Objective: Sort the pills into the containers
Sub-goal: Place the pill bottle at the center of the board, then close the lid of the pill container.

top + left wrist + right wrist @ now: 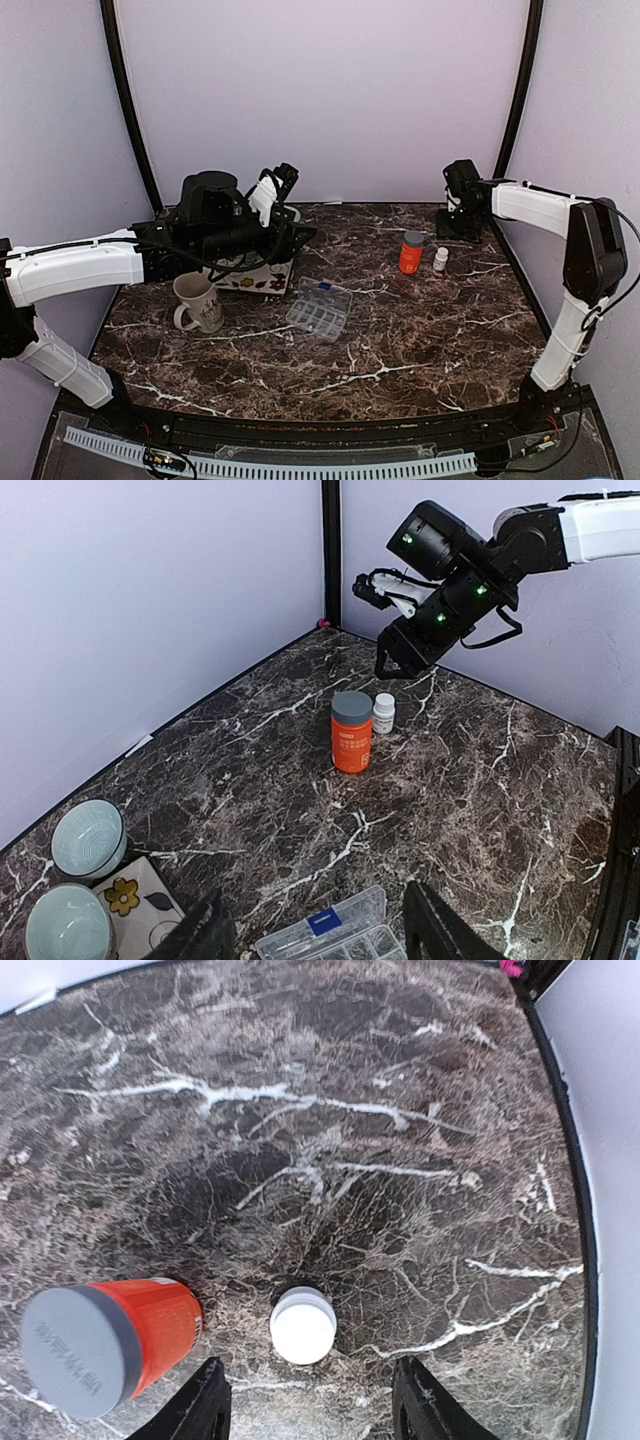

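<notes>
From above, the organiser box (319,309) lies flat near the middle of the marble table (420,350), clear plastic with a grid of small cells (322,320) and a blue bit (324,286) at its far edge. What the cells hold is too small to tell. A cream mug (198,303) stands to its left, beside a flowered cloth (255,280). An orange bottle (411,253) and a small white bottle (441,260) stand upright side by side, well apart from the box on the far right.

From the left wrist, the left gripper (313,900) is part open with nothing in it, and the near part of the box shows between its fingers (205,930). Two pale green bowls (88,838) sit on the cloth at lower left. Beyond the two bottles hangs the right arm.

From the right wrist, the right gripper (310,1390) is released and empty, looking down on the white bottle's cap, with the orange bottle's grey lid (80,1350) to one side.
</notes>
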